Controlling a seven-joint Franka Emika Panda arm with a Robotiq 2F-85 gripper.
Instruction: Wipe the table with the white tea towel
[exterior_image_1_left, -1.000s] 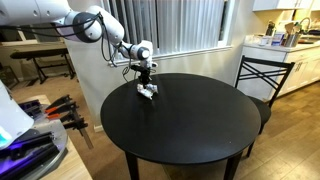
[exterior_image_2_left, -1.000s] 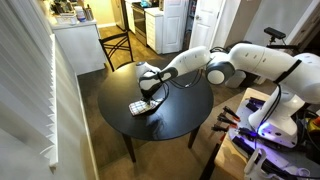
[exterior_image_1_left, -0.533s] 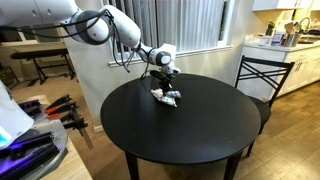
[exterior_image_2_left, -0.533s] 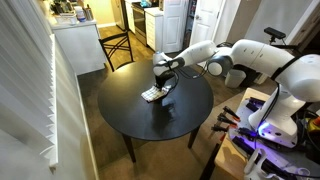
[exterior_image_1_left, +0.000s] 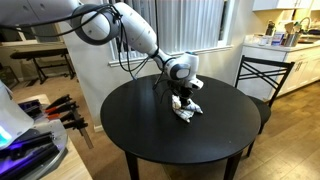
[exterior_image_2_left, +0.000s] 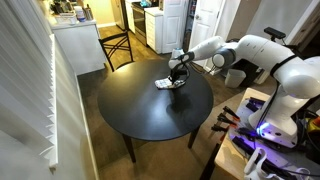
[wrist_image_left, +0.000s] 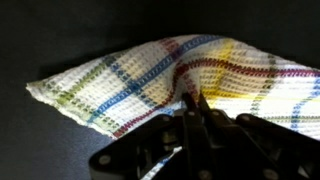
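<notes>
The white tea towel (wrist_image_left: 150, 70), with coloured check stripes, lies crumpled on the round black table (exterior_image_1_left: 160, 135). In both exterior views it sits under the gripper, a small pale bundle (exterior_image_1_left: 188, 113) (exterior_image_2_left: 167, 84) toward one side of the tabletop. My gripper (wrist_image_left: 196, 103) is shut on a fold of the towel and presses it against the table. In the exterior views the gripper (exterior_image_1_left: 181, 100) (exterior_image_2_left: 176, 74) points straight down onto the towel.
A black chair (exterior_image_1_left: 262, 78) stands at the table's far side; it also shows in an exterior view (exterior_image_2_left: 118, 48). Window blinds (exterior_image_1_left: 190, 25) hang behind the table. Tools lie on a bench (exterior_image_1_left: 55, 110) beside it. A white cabinet (exterior_image_2_left: 75, 45) stands near the chair.
The gripper has dragged the towel across the tabletop, from the edge near the window toward the middle and the chair side. The grip on the towel has stayed shut.
</notes>
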